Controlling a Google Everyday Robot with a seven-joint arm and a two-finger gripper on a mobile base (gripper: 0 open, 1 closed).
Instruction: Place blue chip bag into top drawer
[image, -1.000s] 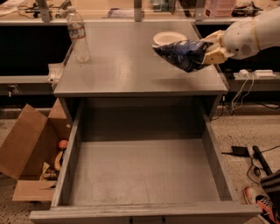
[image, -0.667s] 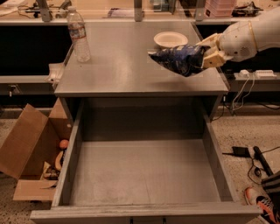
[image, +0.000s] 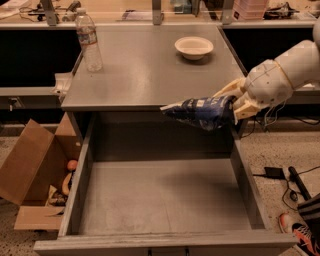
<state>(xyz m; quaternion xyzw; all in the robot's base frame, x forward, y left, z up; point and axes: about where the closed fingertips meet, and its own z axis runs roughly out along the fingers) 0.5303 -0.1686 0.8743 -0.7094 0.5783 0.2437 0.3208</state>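
Observation:
The blue chip bag (image: 200, 112), dark blue crinkled foil with light markings, hangs in the air over the back right part of the top drawer (image: 165, 200), level with the cabinet top's front edge. My gripper (image: 235, 104) is shut on the bag's right end; its cream fingers (image: 231, 90) come in from the white arm at the right. The drawer is pulled fully out, wide and grey, and nothing lies on its flat bottom.
On the grey cabinet top (image: 145, 70) stand a white bowl (image: 194, 47) at the back right and a clear water bottle (image: 89, 41) at the back left. An open cardboard box (image: 35, 175) with items sits on the floor at left. Cables and a shoe lie at right.
The gripper has carried the bag from above the cabinet top beside the bowl forward and down, to over the open drawer. The bowl is now uncovered.

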